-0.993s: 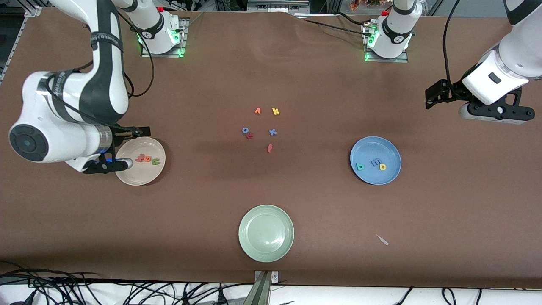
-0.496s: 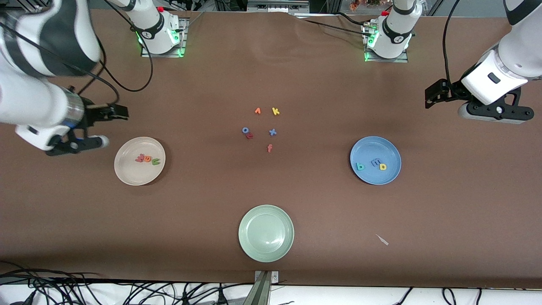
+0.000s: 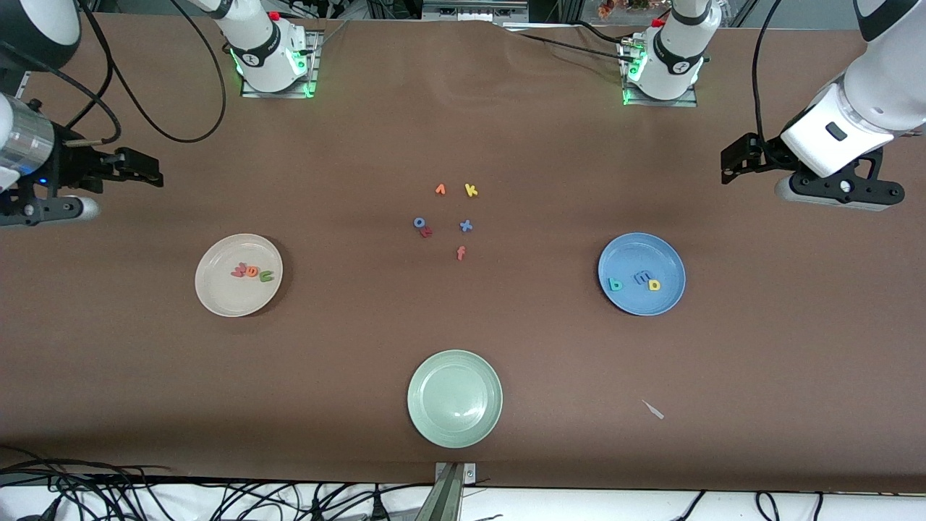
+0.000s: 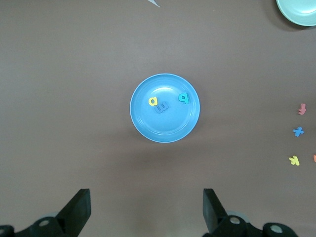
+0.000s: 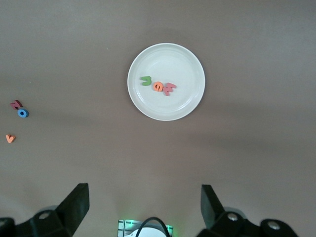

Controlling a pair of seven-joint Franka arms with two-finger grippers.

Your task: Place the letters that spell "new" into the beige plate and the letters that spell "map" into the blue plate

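Note:
The beige plate (image 3: 231, 297) (image 5: 168, 108) holds a green "n" (image 5: 145, 80), an orange "e" (image 5: 158, 87) and a salmon-pink "w" (image 5: 169, 89) in a row. In the blue plate (image 3: 640, 304) (image 4: 163, 131) lie a yellow "a" (image 4: 153, 101), a blue "m" (image 4: 162, 106) and a teal "p" (image 4: 183, 98). My right gripper (image 5: 145, 207) (image 3: 43, 210) hangs open and empty high over bare table at the right arm's end, off to the side of the beige plate. My left gripper (image 4: 146, 207) (image 3: 839, 192) waits open and empty high over the table at the left arm's end.
An empty pale green plate (image 3: 454, 398) sits near the front edge. Loose letters lie mid-table: orange "v" (image 3: 440, 189), yellow "k" (image 3: 471, 190), blue "o" (image 3: 419, 223), blue "x" (image 3: 466, 226), pink "f" (image 3: 461, 252). A small white scrap (image 3: 653, 410) lies near the front.
My right arm has risen from over the beige plate and swung out toward the right arm's end of the table. The left arm barely shifted. No letter moved.

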